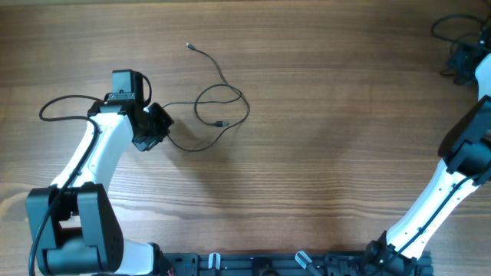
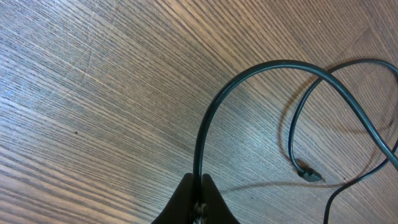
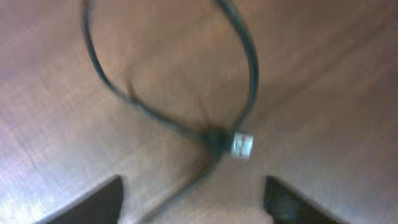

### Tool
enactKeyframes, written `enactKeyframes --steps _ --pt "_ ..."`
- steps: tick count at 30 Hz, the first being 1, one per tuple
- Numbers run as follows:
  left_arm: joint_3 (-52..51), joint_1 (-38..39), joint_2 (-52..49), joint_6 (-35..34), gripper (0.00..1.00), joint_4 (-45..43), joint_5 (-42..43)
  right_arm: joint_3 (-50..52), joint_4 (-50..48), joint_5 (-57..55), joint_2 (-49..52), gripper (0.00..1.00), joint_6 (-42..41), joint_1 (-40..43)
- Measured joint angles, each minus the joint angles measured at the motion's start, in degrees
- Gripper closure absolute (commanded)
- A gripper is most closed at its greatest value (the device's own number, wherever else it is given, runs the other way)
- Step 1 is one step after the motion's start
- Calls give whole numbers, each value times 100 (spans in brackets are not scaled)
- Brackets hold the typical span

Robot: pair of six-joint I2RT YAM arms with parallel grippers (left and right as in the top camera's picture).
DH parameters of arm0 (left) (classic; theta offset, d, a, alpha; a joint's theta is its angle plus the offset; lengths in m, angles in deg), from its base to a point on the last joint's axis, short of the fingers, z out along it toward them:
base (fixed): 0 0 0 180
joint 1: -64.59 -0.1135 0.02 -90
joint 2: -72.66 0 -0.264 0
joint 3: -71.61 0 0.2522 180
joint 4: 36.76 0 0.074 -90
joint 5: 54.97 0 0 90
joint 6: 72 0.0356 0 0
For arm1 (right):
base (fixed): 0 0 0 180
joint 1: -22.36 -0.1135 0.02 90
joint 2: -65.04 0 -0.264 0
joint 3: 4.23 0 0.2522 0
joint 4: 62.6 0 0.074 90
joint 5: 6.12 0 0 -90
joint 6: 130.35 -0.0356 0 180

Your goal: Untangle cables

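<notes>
A thin black cable lies looped on the wooden table, one plug end at the back and one inside the loop. My left gripper is shut on this cable; in the left wrist view the cord rises from between the closed fingers and its plug lies to the right. A second thin cable lies at the far right corner. My right gripper is open above it; its wrist view shows the blurred loop and silver plug ahead of the spread fingers.
The thicker black arm cable curves left of the left arm. The arm bases and a black rail sit along the front edge. The right arm stretches up the right side.
</notes>
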Motion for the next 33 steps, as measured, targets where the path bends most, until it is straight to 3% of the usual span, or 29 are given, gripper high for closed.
enactKeyframes --steps 8,20,28,33 --pt "0 0 0 0 96 -2 2 2 1025 -52 -632 0 -186 0" --pt "0 0 0 0 96 -15 61 -2 1567 345 -3362 0 -1740 -140" --pt "0 350 0 2 96 -516 846 142 2837 1427 -3742 1 -1851 -1137" --pt "0 1027 0 503 96 -1040 1467 874 2903 1598 -3742 0 -1464 -1906"
